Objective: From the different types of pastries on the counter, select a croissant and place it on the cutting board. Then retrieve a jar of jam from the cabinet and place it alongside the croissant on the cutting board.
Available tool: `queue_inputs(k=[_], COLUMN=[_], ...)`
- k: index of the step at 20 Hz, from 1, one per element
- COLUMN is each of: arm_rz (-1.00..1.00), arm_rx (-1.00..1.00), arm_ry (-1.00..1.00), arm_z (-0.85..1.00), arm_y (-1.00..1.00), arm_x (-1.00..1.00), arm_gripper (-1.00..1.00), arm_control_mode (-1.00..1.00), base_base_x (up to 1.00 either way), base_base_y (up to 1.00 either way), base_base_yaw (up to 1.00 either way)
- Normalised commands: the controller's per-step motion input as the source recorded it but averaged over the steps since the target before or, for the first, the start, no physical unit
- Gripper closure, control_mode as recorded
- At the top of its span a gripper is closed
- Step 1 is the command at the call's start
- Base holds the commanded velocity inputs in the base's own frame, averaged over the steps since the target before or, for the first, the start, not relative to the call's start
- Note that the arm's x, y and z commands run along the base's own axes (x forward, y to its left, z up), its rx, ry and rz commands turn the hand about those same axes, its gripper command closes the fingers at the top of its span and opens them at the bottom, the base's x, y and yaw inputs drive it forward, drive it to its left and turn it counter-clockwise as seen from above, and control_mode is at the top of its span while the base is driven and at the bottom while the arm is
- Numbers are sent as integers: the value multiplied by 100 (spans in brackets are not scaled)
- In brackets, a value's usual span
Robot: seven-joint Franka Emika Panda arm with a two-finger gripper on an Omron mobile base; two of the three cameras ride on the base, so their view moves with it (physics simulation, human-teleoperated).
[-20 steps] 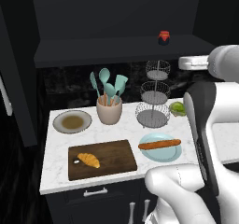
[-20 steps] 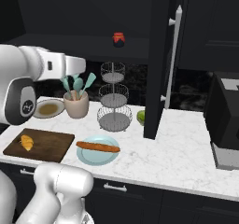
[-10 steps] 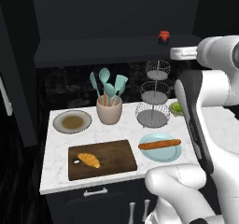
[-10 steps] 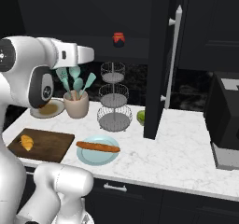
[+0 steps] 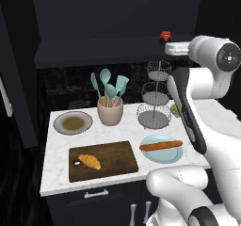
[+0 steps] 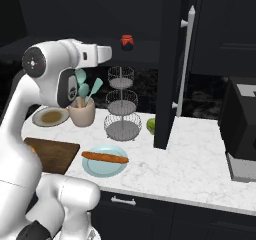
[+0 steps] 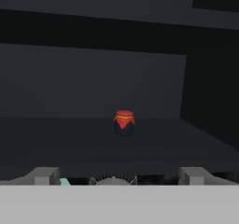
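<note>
In the left base view, a round grey plate [image 5: 72, 123] sat at the left of the counter [image 5: 127, 131]. Just below it, in the lower left of the frame, lay the cutting board [image 5: 103, 160], and the croissant [image 5: 89, 161] rested on its left part, so the first half of the task looked finished. Near the middle stood a beige cup of teal utensils [image 5: 110, 109], then a three-tier wire stand [image 5: 154, 100]. Below the stand a light blue plate [image 5: 162, 148] carried the long stick pastry [image 5: 161, 145].

Further right and high in the frame, the jar of jam [image 5: 165, 35] stood on the dark shelf of the cabinet [image 5: 94, 51], upright, with its red top up. The hand was raised to shelf height at the upper right, pointing left toward the jar and close beside it in that view.

In the hand view the jar [image 7: 124, 122] sat dead centre on the shelf, some way ahead of the gripper [image 7: 119, 175]. The two fingertips [image 7: 44, 175] stood wide apart at the bottom corners, spread and holding nothing.

The step in hand seemed to be the reach for the jam. The next move would call for a straight advance along the shelf until the jar stood between the fingers, then a close around its squat body, keeping clear of the shelf surface.
</note>
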Motion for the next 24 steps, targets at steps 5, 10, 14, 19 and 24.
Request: queue_inputs(k=[5,10,14,19,24], arm_rz=[0,0,0,0,0], arm_rx=[0,0,0,0,0], arm_ry=[0,0,0,0,0], arm_z=[-12,-12,-11,-13,-9], arm_y=[-10,-20,-17,-6,0], arm_x=[57,58,59,46,41], arm_gripper=[-100,-100,-100,-100,-100], arm_control_mode=[-100,-100,-100,-100,-100], base_base_x=[0,0,0,0,0], base_base_y=[0,0,0,0,0], base_base_yaw=[0,0,0,0,0])
